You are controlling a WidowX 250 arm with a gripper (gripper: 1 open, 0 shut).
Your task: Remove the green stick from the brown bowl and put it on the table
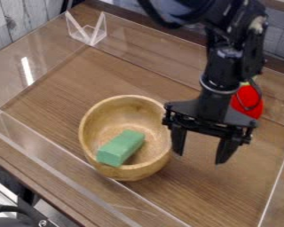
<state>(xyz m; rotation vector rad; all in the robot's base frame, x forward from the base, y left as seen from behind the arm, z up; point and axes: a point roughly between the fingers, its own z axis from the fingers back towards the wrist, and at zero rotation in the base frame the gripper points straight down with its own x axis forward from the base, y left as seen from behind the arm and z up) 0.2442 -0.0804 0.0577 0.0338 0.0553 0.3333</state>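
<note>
Item: green stick [120, 147]. Lies inside the brown bowl [99, 114], lower centre of the frame, on the bowl's floor, slanting from lower left to upper right. Its whole upper face shows; the underside and its contact with the bowl floor cannot be seen.

Item: brown bowl. Sits on the table [121, 75], left of centre and low in the frame. The near rim hides part of the inner wall; the right rim stands just beside one black finger [177, 141], and whether the two touch cannot be told.

Item: gripper [199, 150]. Right of centre, pointing down, fingers spread wide with nothing between them. It stands outside the bowl, apart from the stick. The arm above it is cut off by the top edge.

Item: red toy [248, 102]. Right of the arm, largely hidden behind it; shape not readable.

Item: clear walls [32, 64]. Border the table; the near wall is faint, with glare at the left edge.
</note>
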